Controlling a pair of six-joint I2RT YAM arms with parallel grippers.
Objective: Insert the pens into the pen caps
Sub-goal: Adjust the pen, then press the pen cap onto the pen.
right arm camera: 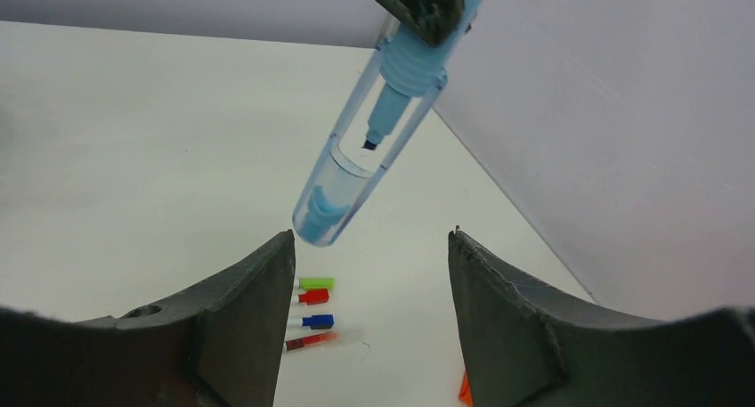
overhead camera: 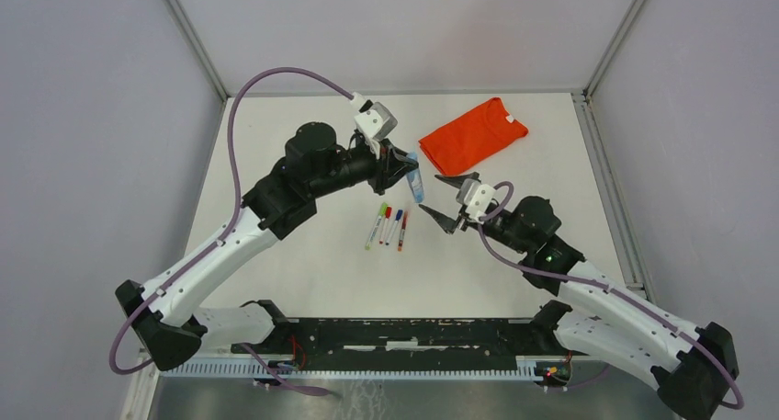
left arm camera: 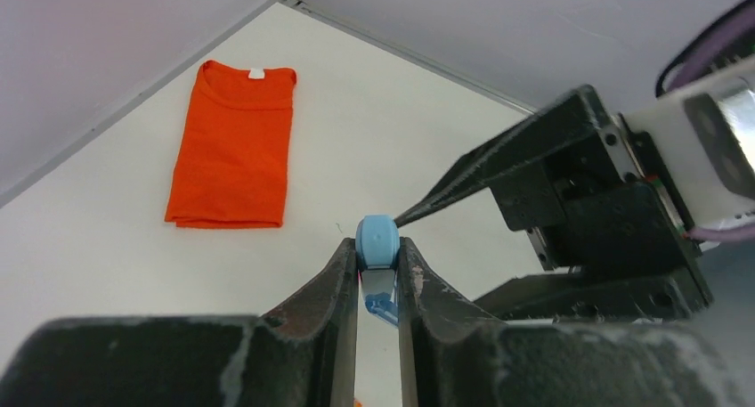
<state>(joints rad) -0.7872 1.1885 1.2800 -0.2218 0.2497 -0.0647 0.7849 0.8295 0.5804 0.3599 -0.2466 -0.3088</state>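
A light blue pen (overhead camera: pixel 415 178) hangs above the table, and my left gripper (left arm camera: pixel 377 251) is shut on its rear end (left arm camera: pixel 377 240). In the right wrist view a clear cap (right arm camera: pixel 343 189) covers the pen's tip (right arm camera: pixel 372 138). My right gripper (right arm camera: pixel 370 238) stands open just below and beside the capped end, touching nothing. From above, the right gripper (overhead camera: pixel 429 191) flanks the pen's lower end. Four capped pens lie side by side on the table: green (overhead camera: pixel 377 224), red (overhead camera: pixel 384 225), blue (overhead camera: pixel 393 227) and orange (overhead camera: pixel 402 230).
A folded orange shirt (overhead camera: pixel 473 133) lies at the back right of the white table, close behind the right gripper. Grey walls enclose the table on three sides. The row of pens (right arm camera: pixel 316 309) lies to the left of the right gripper.
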